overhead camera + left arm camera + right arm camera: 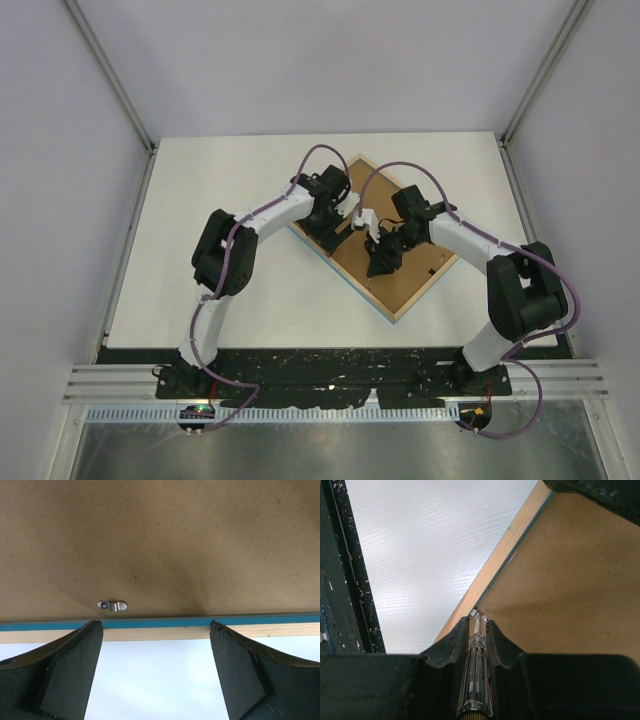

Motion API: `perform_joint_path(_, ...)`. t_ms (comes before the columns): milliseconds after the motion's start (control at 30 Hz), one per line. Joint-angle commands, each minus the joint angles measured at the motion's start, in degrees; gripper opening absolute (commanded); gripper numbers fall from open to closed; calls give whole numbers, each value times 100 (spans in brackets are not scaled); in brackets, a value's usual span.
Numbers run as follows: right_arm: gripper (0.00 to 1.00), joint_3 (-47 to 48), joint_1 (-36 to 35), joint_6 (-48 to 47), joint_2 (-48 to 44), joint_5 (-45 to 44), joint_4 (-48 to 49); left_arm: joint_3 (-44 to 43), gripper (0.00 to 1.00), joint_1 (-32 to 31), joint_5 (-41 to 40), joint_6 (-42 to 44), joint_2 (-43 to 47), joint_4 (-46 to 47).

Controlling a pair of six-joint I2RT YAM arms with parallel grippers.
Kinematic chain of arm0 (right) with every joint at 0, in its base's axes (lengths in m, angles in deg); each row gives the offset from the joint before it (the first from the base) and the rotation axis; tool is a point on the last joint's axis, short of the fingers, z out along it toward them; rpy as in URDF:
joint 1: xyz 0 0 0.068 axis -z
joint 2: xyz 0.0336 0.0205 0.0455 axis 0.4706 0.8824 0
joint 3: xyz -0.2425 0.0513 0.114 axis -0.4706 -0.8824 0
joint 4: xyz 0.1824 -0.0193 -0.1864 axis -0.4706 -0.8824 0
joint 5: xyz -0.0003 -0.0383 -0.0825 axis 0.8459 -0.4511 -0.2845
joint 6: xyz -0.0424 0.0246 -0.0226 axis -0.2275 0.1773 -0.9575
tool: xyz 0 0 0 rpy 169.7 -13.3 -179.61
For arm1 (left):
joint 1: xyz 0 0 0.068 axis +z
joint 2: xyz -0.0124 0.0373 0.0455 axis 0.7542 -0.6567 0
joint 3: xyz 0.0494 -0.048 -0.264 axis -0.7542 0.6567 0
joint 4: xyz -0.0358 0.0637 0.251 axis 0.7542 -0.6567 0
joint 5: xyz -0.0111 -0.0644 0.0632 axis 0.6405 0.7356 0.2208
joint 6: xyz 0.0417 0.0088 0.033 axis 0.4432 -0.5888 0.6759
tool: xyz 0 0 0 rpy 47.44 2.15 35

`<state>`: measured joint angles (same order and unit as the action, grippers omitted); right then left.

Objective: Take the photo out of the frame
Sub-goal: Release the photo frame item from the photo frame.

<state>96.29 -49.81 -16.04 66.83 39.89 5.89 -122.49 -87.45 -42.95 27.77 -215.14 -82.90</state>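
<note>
The frame (400, 310) lies face down on the white table, turned like a diamond, its wood-coloured back and blue edge (160, 629) showing. A brown backing board (425, 268) fills it, so the photo is hidden. My left gripper (156, 626) is open, its fingertips (92, 630) at the frame's lower-left edge, close to a small metal clip (111, 605). My right gripper (478, 622) is shut on a screwdriver (477, 675) with a clear handle. Its tip rests at another metal clip (479, 614) where the backing board (570, 580) meets the frame (490, 565).
Both arms meet over the frame's middle (365, 235). White table (230, 180) lies to the left and behind. A dark speckled strip (345, 580) marks the table's near edge. White walls and metal posts (110, 80) enclose the table.
</note>
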Motion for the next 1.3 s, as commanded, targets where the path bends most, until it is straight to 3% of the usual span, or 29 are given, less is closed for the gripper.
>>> perform_joint_path(0, 8, 7, -50, -147, 83, -9, -75, -63, 91, -8, 218, -215, -219, -210)
perform_joint_path(1267, 8, 95, -164, -508, -137, -765, -549, -89, 90, -8, 148, -241, -237, -263)
